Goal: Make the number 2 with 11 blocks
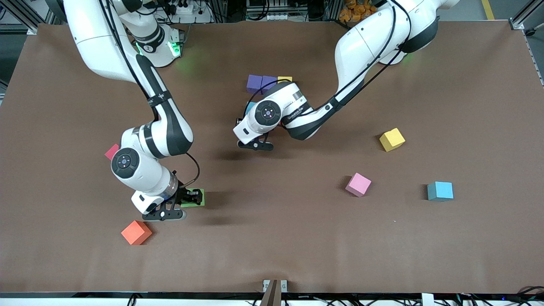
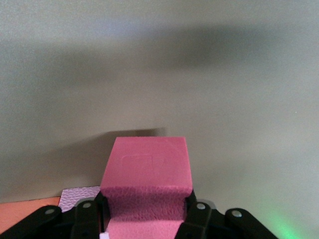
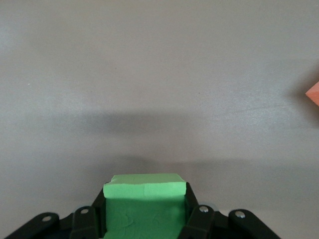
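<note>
Brown table [image 1: 297,238], mid-build: the left gripper [image 2: 144,219] clamps a pink block [image 2: 147,164] beside the purple blocks [image 1: 260,82] starting the number 2, the right gripper [image 3: 144,219] grips a green block [image 3: 144,199] (near the orange one [image 1: 136,232]) — next, carry it over to the started figure.

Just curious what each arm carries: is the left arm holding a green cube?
No, the left gripper is clamped on a pink cube; the green cube is in the right gripper.
</note>
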`<state>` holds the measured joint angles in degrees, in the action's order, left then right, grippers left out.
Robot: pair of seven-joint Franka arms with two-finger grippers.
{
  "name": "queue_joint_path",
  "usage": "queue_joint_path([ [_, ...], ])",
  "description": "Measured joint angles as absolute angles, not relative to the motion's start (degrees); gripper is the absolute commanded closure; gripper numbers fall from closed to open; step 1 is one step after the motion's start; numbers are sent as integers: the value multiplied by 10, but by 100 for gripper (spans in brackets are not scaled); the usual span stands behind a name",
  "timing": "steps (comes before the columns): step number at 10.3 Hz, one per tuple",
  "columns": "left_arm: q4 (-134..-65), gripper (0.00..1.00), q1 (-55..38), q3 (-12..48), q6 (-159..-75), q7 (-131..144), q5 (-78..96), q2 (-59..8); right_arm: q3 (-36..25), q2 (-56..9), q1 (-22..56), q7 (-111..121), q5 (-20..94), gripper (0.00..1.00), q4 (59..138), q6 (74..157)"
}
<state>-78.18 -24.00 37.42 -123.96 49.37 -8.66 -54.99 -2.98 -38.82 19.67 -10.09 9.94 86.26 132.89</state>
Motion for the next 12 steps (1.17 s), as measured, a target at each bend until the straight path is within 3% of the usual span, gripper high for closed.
queue_joint_path([
  [12,-782,91,-240,372,-1219,467,-87,-552,-33,-388,197,-107,99,66,866,1332],
])
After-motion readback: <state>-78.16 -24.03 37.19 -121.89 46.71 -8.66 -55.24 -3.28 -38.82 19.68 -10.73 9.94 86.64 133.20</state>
